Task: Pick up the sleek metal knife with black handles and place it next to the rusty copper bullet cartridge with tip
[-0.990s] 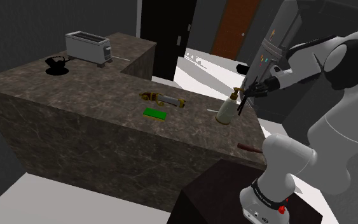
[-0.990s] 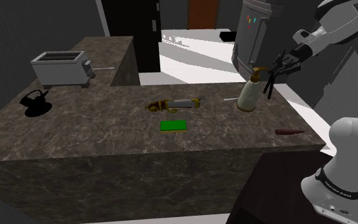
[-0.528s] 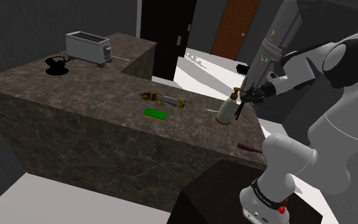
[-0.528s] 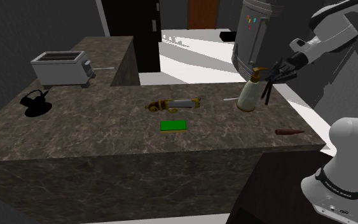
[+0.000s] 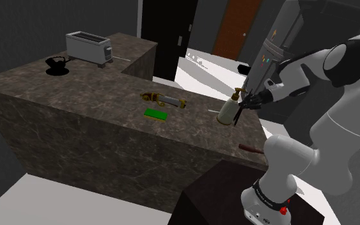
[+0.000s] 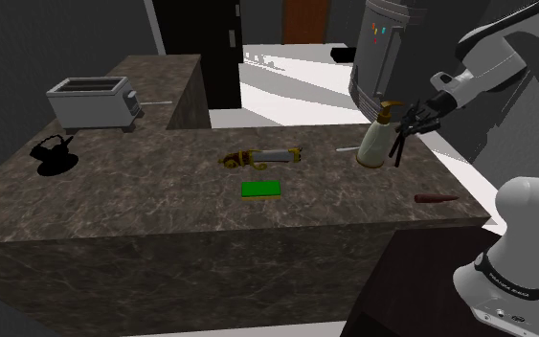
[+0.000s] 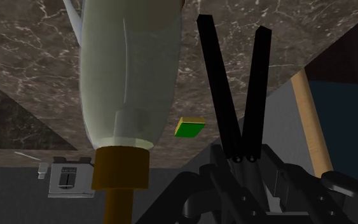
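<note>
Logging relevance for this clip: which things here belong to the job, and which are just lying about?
Job: gripper, the black-handled knife it holds, reddish-brown cartridge.
Lying about: pale bottle, green block, toaster, black kettle, brass-and-grey piece.

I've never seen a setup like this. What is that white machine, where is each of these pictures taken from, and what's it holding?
That is a white robot arm with a black two-finger gripper, standing on a dark box beside a dark stone counter. One picture looks down from beside the box, one from elsewhere in the room, one from a camera on the hand. On the counter: a cream bottle with a gold pump, a flat green block, an ornate gold-and-grey piece, a reddish-brown bullet cartridge, a grey toaster and a black kettle. The gripper holds a thin knife with two black handles, hanging beside the bottle.
</note>
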Action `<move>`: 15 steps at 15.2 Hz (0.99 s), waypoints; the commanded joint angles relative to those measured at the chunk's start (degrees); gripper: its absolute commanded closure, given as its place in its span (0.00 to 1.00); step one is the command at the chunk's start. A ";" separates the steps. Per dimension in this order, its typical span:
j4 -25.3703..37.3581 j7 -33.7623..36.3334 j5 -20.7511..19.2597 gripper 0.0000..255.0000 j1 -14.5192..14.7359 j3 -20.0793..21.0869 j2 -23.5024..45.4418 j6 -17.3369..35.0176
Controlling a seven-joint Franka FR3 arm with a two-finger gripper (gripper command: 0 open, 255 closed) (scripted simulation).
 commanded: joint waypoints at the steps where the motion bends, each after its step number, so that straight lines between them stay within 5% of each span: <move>1: -0.46 -0.88 0.08 1.00 0.08 0.13 -1.05 1.25; 15: -2.03 -5.08 0.61 1.00 0.57 0.66 -6.76 7.29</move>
